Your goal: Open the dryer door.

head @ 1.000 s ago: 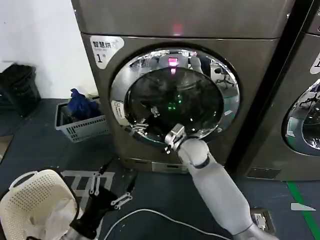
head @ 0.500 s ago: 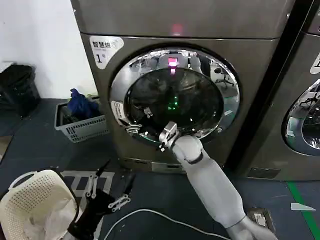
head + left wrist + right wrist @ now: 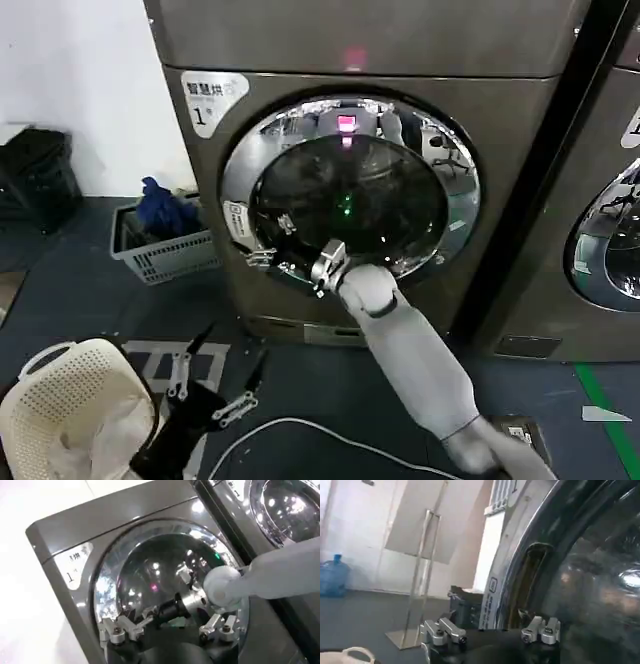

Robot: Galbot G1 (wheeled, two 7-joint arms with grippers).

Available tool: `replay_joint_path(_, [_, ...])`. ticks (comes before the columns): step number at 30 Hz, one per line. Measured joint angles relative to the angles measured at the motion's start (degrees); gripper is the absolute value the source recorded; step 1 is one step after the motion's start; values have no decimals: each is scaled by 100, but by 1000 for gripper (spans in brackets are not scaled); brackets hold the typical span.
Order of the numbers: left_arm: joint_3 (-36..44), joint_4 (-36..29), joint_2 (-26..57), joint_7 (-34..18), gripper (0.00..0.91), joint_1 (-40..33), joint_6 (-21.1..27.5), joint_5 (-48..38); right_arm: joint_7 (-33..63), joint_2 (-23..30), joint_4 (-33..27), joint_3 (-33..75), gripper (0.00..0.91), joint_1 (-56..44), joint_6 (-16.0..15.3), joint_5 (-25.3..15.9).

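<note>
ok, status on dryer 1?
Right gripper open at the dryer door lower-left rim. Door looks shut. Left gripper open, low by the floor. Nothing blocking.

Lit evenly from overhead: bright on the white wall (image 3: pixel 70 90) at the upper left of the head view, dimmer on the dark floor (image 3: pixel 90 300) at the lower left. Strong glare along the chrome rim (image 3: pixel 455 170) of the dryer door (image 3: pixel 350 230), mirroring room lights. Pink spot (image 3: pixel 346 124) and green glint (image 3: pixel 345 208) in the dark glass. Soft shadow under the machine (image 3: pixel 400 40). Washed out almost to white beside the machine in the left wrist view, with bright flecks across the glass. Slight wide-lens lean in the machine's side edges.
</note>
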Motion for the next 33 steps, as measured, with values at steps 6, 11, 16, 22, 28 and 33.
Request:
replay_joint_path(6, [-72,35,0,-4,907,-28,-7,-31,-442,-123,45,-147,907,0,268,242])
replay_joint_path(11, [-124,82,18,-5,907,-83,-2,-109,-926,-261,172,-182,907,-49,449,433])
replay_joint_path(16, [-278,177,58,-11,907,-170,28,-284,-1524,-416,354,-137,907,-177,570,618])
replay_joint_path(22, [-544,315,127,-34,907,-223,127,-406,-2251,-640,558,-12,907,-316,623,999])
replay_joint_path(28, [-1115,529,273,-156,907,-288,280,-769,-2979,-882,851,173,907,-526,744,1151])
replay_joint_path(33, [-1509,616,362,-129,907,-467,457,-1001,-3509,-1059,1040,313,907,-692,810,1315])
